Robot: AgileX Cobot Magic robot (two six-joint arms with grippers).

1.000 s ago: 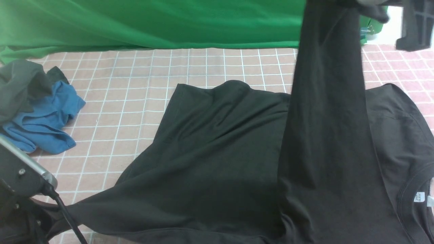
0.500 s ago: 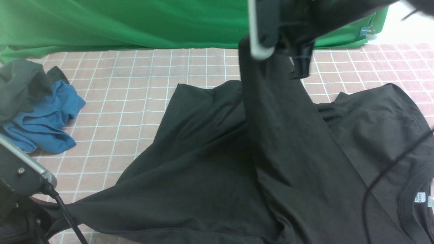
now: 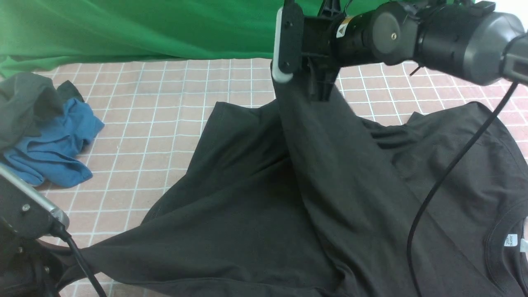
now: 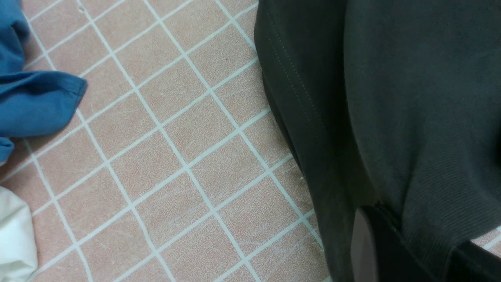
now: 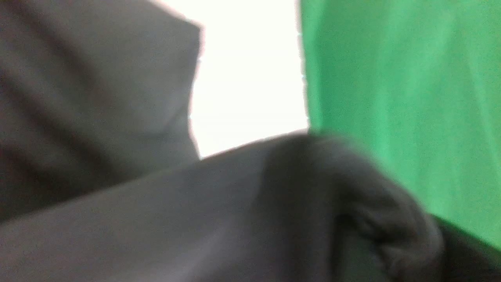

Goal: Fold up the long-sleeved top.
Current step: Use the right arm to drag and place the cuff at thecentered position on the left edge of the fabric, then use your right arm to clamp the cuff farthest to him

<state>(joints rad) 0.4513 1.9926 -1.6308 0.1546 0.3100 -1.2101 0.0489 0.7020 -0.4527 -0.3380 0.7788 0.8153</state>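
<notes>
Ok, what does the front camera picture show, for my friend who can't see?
A black long-sleeved top lies spread on a pink checked table, one sleeve lifted up to the right gripper. A blue garment sits far left.

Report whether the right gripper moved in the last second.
Yes. The right gripper swung left along the green cloth backdrop.

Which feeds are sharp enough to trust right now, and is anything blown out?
Front view: sharp and evenly lit across the long-sleeved top. Left wrist view: crisp, hem stitching readable. Right wrist view: blurred throughout, the top crowding the lens, white background patch blown out.
</notes>
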